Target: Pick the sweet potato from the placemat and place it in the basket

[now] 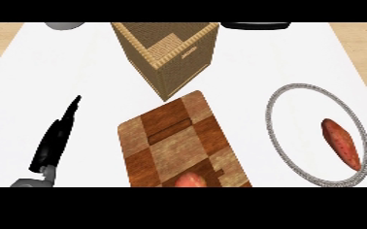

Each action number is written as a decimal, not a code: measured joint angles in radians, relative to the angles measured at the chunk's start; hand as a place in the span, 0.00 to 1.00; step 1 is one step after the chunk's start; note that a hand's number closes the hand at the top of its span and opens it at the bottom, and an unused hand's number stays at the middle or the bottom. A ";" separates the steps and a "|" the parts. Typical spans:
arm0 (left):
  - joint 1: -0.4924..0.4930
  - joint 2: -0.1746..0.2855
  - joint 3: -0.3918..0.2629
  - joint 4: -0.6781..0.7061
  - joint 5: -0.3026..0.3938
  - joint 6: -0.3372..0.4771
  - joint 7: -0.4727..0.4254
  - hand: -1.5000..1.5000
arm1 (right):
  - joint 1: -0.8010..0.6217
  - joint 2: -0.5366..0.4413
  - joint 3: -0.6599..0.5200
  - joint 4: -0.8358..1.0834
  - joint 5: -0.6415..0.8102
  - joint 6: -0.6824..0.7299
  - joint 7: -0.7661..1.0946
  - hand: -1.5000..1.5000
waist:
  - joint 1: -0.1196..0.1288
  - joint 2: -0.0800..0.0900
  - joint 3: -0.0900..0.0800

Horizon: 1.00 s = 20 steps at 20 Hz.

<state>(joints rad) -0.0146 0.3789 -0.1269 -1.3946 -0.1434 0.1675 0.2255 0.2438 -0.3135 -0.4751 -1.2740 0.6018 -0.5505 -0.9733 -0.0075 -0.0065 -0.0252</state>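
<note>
Sweet potato (341, 143) lies on the placemat (270, 114) by the counter's (100, 77) right edge; the basket (190, 58) stands at the far edge. I see a wooden board (179, 136) between the placemat and my left hand (56, 138), whose fingers are straight.

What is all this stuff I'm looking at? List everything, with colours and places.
basket: one, tan woven, top centre
cutting board: one, brown chequered wood, lower centre
pinkish-orange item: one, on the board's near edge, cut off, cannot identify
placemat: one, round, white with a grey braided rim, right
sweet potato: one, reddish-orange, on the placemat
grey object: one, top left edge, cut off
black object: one, top edge, right of the basket, cut off
counter top: one, white
left hand: one, black, fingers straight, lower left; no right hand in view
</note>
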 measured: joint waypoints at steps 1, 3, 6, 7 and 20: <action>0.000 -0.002 0.001 -0.001 -0.001 -0.001 0.002 0.50 | -0.016 -0.014 -0.002 0.017 0.009 0.006 0.005 0.00 | 0.000 0.001 0.002; -0.002 -0.006 0.003 -0.001 -0.003 -0.004 0.009 0.50 | -0.033 -0.020 0.000 0.038 0.025 0.011 0.002 0.00 | -0.002 0.002 0.002; -0.006 -0.010 0.005 -0.004 -0.008 -0.005 0.019 0.50 | -0.052 -0.025 0.004 0.059 0.046 0.019 -0.002 0.00 | -0.004 0.002 0.001; -0.006 -0.014 0.005 -0.004 -0.011 -0.004 0.018 0.50 | -0.059 -0.031 0.000 0.077 0.049 0.021 -0.009 0.00 | -0.004 0.002 0.001; -0.016 -0.002 0.033 0.003 -0.001 -0.043 0.004 0.50 | -0.146 -0.085 0.036 0.217 0.183 0.082 -0.039 1.00 | -0.005 0.001 -0.006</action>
<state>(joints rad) -0.0301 0.3769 -0.0938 -1.3916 -0.1445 0.1246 0.2293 0.0978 -0.3988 -0.4391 -1.0572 0.7846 -0.4680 -1.0118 -0.0125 -0.0058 -0.0308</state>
